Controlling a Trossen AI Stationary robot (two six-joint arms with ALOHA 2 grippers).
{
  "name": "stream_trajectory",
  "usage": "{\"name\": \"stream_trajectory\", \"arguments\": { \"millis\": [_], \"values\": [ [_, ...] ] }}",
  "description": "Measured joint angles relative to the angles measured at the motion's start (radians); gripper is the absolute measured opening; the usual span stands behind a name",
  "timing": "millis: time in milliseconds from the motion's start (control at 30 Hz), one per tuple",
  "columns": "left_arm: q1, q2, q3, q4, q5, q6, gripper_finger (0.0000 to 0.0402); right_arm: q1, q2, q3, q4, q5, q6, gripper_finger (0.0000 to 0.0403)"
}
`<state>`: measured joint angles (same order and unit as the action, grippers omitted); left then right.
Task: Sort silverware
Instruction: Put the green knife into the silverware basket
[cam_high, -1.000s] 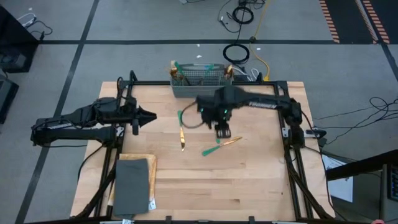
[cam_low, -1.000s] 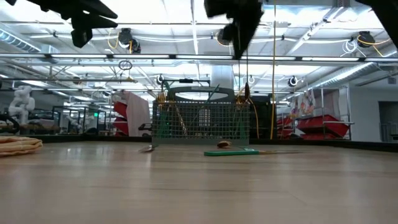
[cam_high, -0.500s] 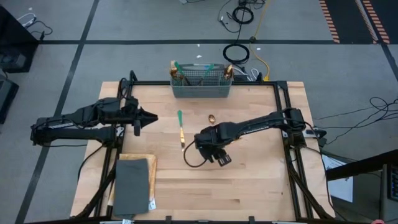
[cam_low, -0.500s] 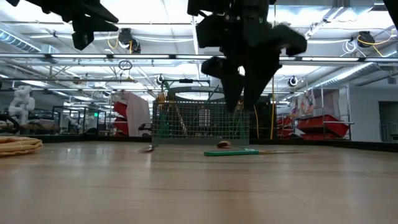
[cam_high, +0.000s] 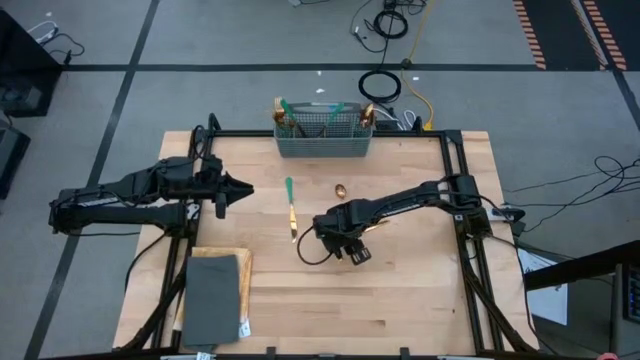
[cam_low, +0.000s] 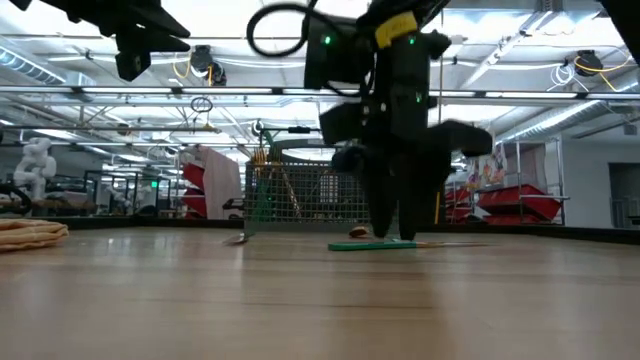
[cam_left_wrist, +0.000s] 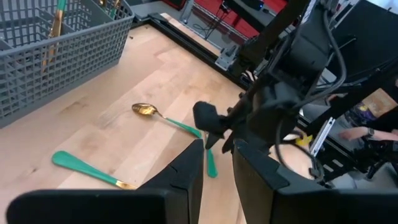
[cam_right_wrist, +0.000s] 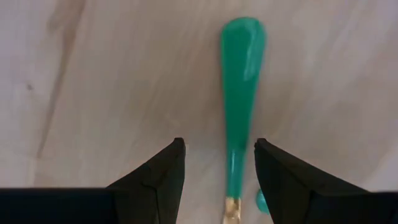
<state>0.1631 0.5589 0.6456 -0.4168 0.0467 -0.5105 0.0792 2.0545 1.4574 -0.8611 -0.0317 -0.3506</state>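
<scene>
High view: the right gripper (cam_high: 345, 243) hangs low over the middle of the table (cam_high: 420, 290), hiding the piece under it. A teal-handled knife (cam_high: 291, 208) lies just left of it, long axis running toward the basket (cam_high: 323, 131), green end nearest the basket, gold end nearest the table's front. A gold spoon bowl (cam_high: 340, 189) shows between gripper and basket. More silverware stands upright in the basket. The left gripper (cam_high: 237, 187) waits above the table's left side. A dark slab (cam_high: 211, 298) sits front left.

Low view: the right gripper's fingers (cam_low: 383, 215) reach down to a green handle (cam_low: 372, 244) lying flat, long axis crosswise.

Left wrist view: the left gripper's (cam_left_wrist: 217, 168) fingers are slightly parted with nothing between them. The spoon (cam_left_wrist: 168, 119) points its bowl toward the basket (cam_left_wrist: 62, 56); its handle runs under the right arm.

Right wrist view: the right gripper's (cam_right_wrist: 216, 168) fingers stand spread on either side of a teal handle (cam_right_wrist: 239, 81), not touching it; the handle's long axis runs away from the gripper, rounded end farthest, gold part beginning between the fingers.
</scene>
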Motion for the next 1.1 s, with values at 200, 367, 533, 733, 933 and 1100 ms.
{"name": "stream_trajectory", "arguments": {
  "millis": [200,367,533,733,933,1100],
  "values": [
    [0.000,0.000,0.000,-0.025,-0.003,0.000,0.0090,-0.009,0.068,0.006,0.028,-0.006,0.023,0.0179],
    [0.000,0.000,0.000,-0.053,-0.015,0.000,0.0090,-0.012,0.122,0.013,0.029,-0.006,0.057,0.0126],
    [0.000,0.000,0.000,-0.063,-0.024,0.001,0.0090,-0.013,0.131,0.014,0.044,-0.003,0.058,0.0031],
    [0.000,0.000,0.000,-0.074,-0.026,0.001,0.0090,-0.016,0.131,0.014,0.043,-0.009,0.148,0.0006],
    [0.000,0.000,0.000,-0.074,-0.026,0.020,0.0090,0.002,0.117,0.043,0.011,-0.013,0.223,0.0002],
    [0.000,0.000,0.000,-0.074,-0.026,0.023,0.0090,0.004,0.097,0.078,-0.003,-0.032,0.312,0.0001]
  ]
}}
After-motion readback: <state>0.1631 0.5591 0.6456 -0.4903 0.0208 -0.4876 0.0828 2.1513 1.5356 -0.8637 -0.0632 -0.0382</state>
